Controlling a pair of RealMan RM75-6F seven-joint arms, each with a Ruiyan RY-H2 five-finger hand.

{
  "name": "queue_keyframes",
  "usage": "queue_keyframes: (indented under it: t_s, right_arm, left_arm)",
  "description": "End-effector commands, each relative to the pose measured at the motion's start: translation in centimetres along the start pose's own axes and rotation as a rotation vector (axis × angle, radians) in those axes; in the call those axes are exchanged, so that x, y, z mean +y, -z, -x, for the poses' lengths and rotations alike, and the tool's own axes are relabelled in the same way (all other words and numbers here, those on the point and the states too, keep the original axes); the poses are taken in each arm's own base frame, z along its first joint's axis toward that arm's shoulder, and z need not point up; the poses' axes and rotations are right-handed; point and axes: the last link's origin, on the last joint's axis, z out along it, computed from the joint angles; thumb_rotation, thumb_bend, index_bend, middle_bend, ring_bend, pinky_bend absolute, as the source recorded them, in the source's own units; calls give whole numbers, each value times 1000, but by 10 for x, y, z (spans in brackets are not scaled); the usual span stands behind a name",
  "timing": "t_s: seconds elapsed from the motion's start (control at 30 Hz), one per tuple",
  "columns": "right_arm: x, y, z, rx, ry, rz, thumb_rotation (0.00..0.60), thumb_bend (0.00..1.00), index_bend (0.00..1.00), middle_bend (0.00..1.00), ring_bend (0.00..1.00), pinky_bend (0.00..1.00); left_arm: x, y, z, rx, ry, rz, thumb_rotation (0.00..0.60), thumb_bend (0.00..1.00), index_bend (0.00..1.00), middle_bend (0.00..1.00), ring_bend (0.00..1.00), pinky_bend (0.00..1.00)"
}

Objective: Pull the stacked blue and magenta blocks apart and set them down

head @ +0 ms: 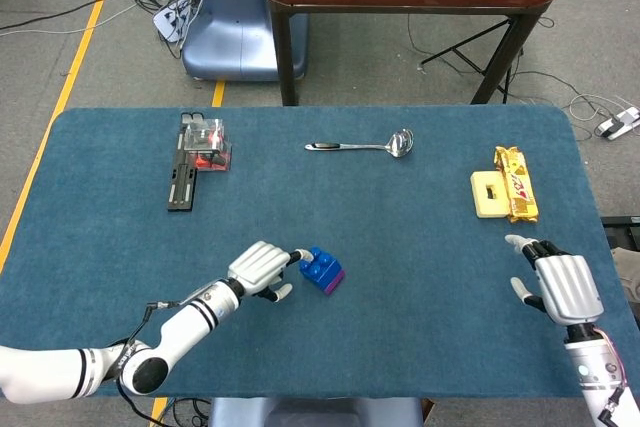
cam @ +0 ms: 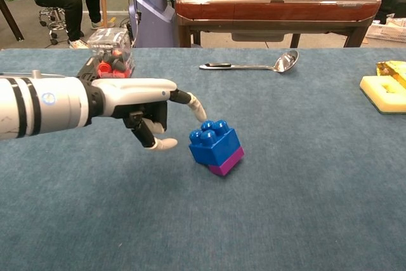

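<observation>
The blue block (head: 318,265) (cam: 212,139) sits tilted on top of the magenta block (head: 334,279) (cam: 228,160), the pair resting on the blue table cloth near the front centre. My left hand (head: 262,267) (cam: 143,101) is just left of the stack with its fingers partly closed; one fingertip (cam: 200,113) reaches the studs of the blue block and the thumb hangs beside its left face. It holds nothing. My right hand (head: 560,282) hovers open at the table's right front edge, far from the blocks; the chest view does not show it.
A metal spoon (head: 360,146) (cam: 254,65) lies at the back centre. A clear box with red parts on a black bar (head: 198,152) (cam: 108,47) stands at the back left. A yellow block and snack wrapper (head: 507,195) (cam: 384,85) lie at the right.
</observation>
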Motion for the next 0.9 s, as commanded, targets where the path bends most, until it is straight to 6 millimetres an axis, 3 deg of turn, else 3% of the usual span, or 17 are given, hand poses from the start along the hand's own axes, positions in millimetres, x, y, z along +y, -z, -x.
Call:
queue_keyframes:
  t_s: [0.03,0.33,0.63,0.9]
  right_arm:
    - [0,-1,1,-2,-2,-1,600,255,277,391,369,658]
    - [0,-1,5,-12,-11,-3,600,255,277,391,370,658]
    - [2,0,7,-13,-15,2,600,255,277,391,370,658]
    - [2,0,8,-15,-20,2,600,255,277,391,369,658]
  left_arm:
    - [4,-9,-3,8,-5,2,600,441,234,1000,945,1000]
    - [13,-28,-6,-1,9,2,600,470,212,1000,945,1000]
    - [23,-41,-7,-33,-5,14,600,614,209,1000,948,1000]
    - [28,-52,-8,-54,-31,2,600,661,215,1000,948,1000]
